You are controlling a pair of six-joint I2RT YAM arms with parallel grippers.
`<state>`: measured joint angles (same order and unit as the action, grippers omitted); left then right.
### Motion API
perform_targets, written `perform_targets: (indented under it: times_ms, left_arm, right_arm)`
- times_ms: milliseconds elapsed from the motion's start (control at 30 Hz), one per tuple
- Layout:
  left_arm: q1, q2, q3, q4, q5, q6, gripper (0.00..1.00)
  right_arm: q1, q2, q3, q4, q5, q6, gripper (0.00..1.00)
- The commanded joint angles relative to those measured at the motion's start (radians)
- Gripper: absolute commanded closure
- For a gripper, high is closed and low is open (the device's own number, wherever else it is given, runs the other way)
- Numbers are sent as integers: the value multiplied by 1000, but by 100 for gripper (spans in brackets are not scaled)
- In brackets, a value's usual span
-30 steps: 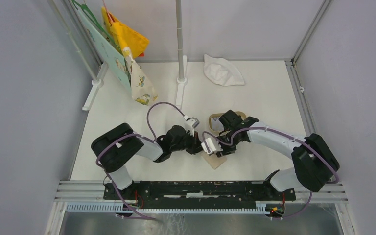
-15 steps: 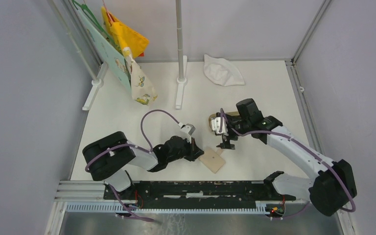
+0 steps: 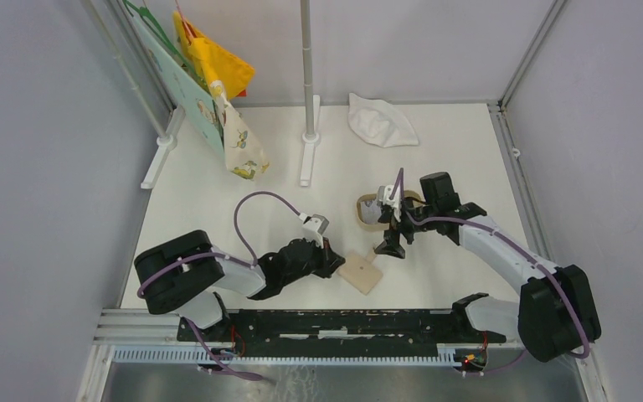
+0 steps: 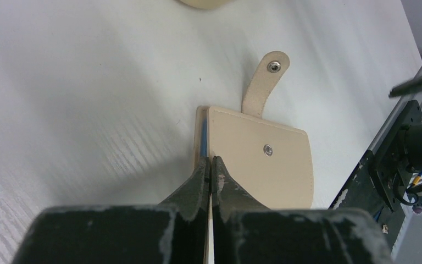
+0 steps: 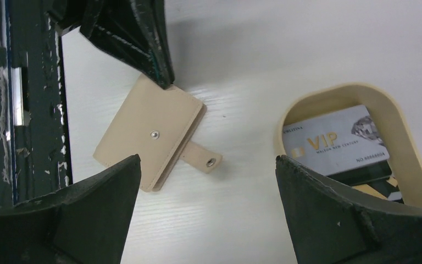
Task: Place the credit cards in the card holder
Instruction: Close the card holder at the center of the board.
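Folded card holder [image 5: 148, 140] lies apart from tray [image 5: 329, 93] holding credit cards [image 5: 335, 143], perhaps three.

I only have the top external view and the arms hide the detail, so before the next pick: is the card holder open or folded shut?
Observer: Folded shut and lying flat; the card holder has its snap strap undone.
Operator: Is anything gripping it?
Observer: Yes, the left hand is shut on its edge, beside the blue lining.
Operator: Where are the cards?
Observer: In the tan tray, a grey-white VIP card on darker cards.
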<state>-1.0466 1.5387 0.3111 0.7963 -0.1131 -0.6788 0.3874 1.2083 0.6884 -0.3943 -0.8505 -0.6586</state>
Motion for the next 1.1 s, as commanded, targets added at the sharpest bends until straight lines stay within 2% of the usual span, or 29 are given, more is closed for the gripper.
perform_targets:
  times_ms: [0, 133, 300, 433, 1067]
  left_arm:
    - [-42, 3, 3, 72, -82, -38, 98]
    - [-60, 28, 5, 84, -108, -54, 98]
    - [-70, 36, 10, 81, -128, -60, 98]
    - [-75, 40, 13, 77, -141, -62, 98]
    - [-101, 51, 40, 50, -164, -44, 98]
  right_arm:
    - [-53, 22, 28, 61, -49, 99, 3]
    - [-55, 35, 41, 51, 53, 118, 14]
    - [-55, 68, 73, 8, 145, 139, 38]
    - [-52, 119, 76, -6, 149, 156, 51]
    - [-1, 224, 89, -30, 142, 239, 55]
